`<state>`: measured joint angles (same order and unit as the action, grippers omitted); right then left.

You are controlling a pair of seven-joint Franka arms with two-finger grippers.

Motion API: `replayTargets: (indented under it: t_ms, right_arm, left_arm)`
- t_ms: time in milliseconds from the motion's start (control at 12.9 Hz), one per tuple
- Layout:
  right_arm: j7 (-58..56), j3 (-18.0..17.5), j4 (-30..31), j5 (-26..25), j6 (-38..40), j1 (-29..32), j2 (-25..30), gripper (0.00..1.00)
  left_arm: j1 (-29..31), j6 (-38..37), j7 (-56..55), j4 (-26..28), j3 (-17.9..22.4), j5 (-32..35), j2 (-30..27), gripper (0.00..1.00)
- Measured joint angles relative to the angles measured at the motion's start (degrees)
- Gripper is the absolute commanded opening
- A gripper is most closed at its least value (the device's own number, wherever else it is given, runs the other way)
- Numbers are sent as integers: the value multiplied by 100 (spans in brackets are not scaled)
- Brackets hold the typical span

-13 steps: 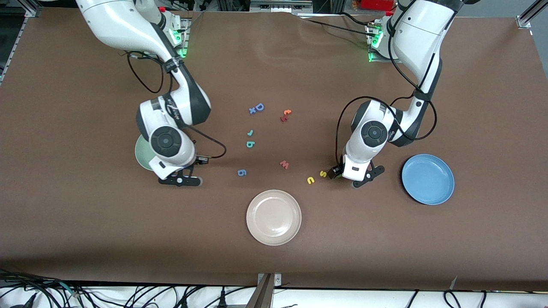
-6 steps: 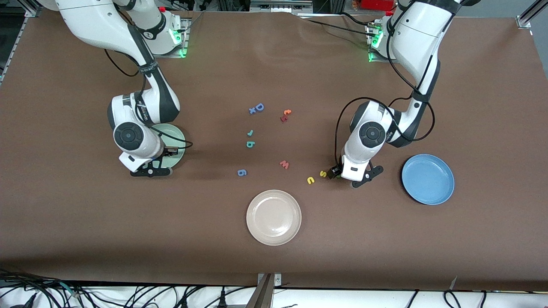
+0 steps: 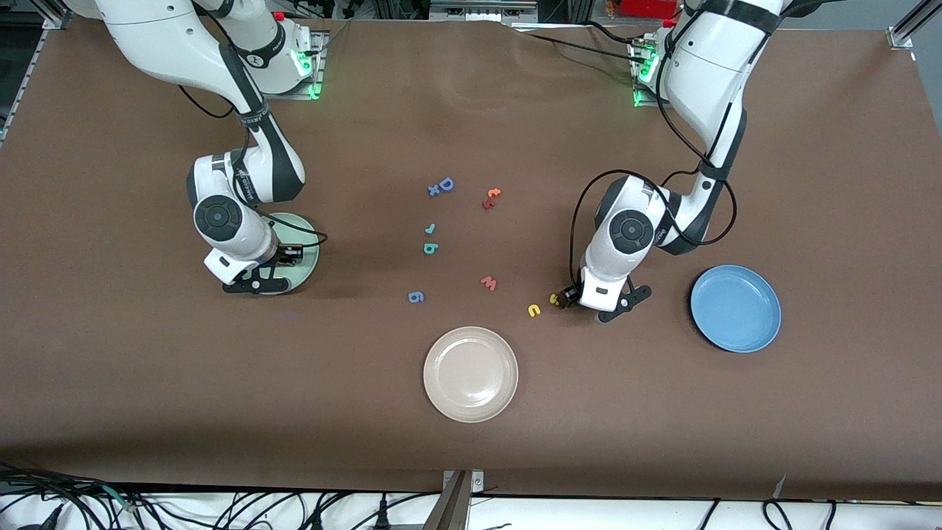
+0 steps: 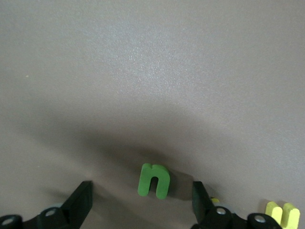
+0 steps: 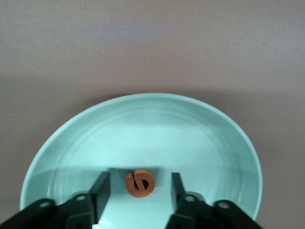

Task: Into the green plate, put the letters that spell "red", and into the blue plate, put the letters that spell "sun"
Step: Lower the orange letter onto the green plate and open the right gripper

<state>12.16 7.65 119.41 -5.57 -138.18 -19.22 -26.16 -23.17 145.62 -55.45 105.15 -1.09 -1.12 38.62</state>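
Orange "e" in green plate, half-hidden

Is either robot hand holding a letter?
No. The orange "e" lies loose in the green plate between the right gripper's open fingers; the green "n" sits between the left gripper's.

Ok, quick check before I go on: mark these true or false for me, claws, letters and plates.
1. The orange "e" is over the green plate, between the right claw's fingers. True.
2. The left claw is shut on the green "n". False: it is open, its fingers apart from the "n" on either side, and the "n" lies on the table.
3. The blue plate holds a letter. False: none shows in it.
4. The teal "r" and teal "d" lie on the table. True.
5. The yellow "u" lies in the cream plate. False: it lies on the table.
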Motion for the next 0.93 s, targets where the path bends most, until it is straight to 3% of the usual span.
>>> replayTargets:
  t_ms: [155,386,541,773,927]
  right_arm:
    - [-31,24,-7,0,113,1,145,100]
    - [-30,-31,-275,71,1079,-1,471,100]
    - [256,-299,-572,545,1653,-24,594,100]
    - [1368,-700,-671,739,1645,-282,577,100]
    - [2239,-755,-714,750,1384,-714,481,100]
  left_arm:
    - [-1,3,-1,-14,14,1,5,72]
    - [-3,3,-1,-47,33,190,4,53]
    - [-13,5,-4,-87,33,249,-1,42]
    - [-17,6,-4,-116,35,254,-2,27]
    - [-17,6,-4,-125,32,255,-14,20]
